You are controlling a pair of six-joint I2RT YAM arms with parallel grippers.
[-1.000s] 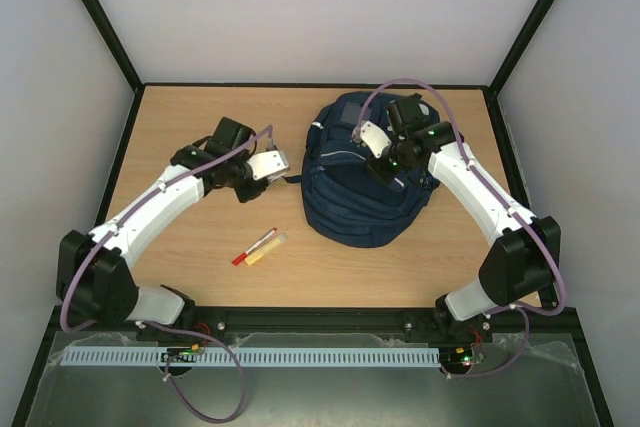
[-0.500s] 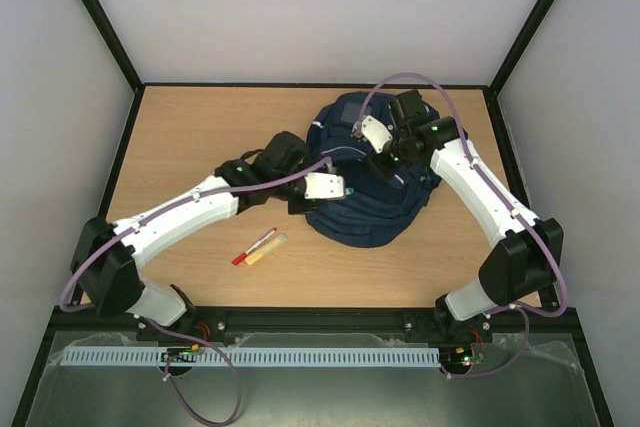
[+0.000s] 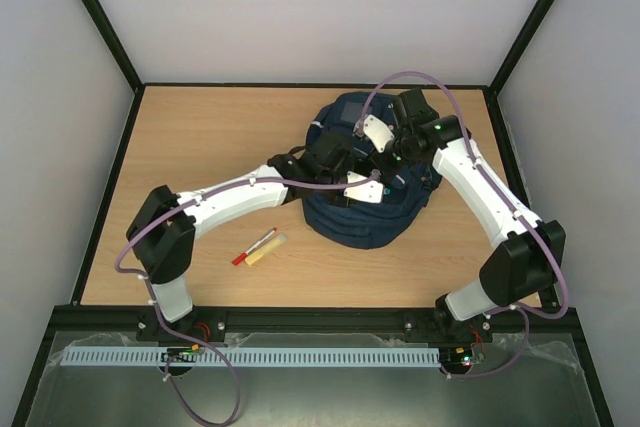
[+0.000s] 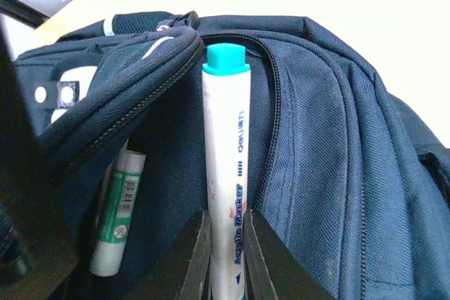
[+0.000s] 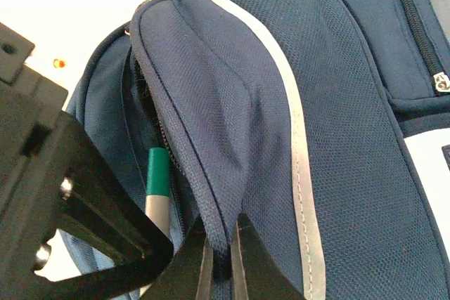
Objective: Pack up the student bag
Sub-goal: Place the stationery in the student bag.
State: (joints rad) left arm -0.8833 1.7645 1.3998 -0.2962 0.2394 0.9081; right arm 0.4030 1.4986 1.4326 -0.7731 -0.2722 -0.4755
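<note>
The navy student bag (image 3: 365,219) lies on the table, its top pocket held open. My left gripper (image 3: 381,180) is shut on a white acrylic marker with a teal cap (image 4: 226,173). In the left wrist view the gripper (image 4: 226,247) points the marker's cap into the gap between the pocket flap and the bag (image 4: 330,159). My right gripper (image 3: 392,154) is shut on the edge of the striped pocket flap (image 5: 232,145), as its own wrist view (image 5: 223,247) shows, and holds the flap up. The marker's cap (image 5: 157,170) shows beside the flap.
A white stick with a green label (image 4: 118,216) lies inside the pocket. A red pen (image 3: 254,246) and a yellowish stick (image 3: 268,248) lie on the wooden table (image 3: 190,137) left of the bag. Grey walls stand around the table.
My left arm has swung right from the table beside the bag to over the bag, bringing the marker to the open pocket. My right gripper has kept hold of the flap, barely moving.
</note>
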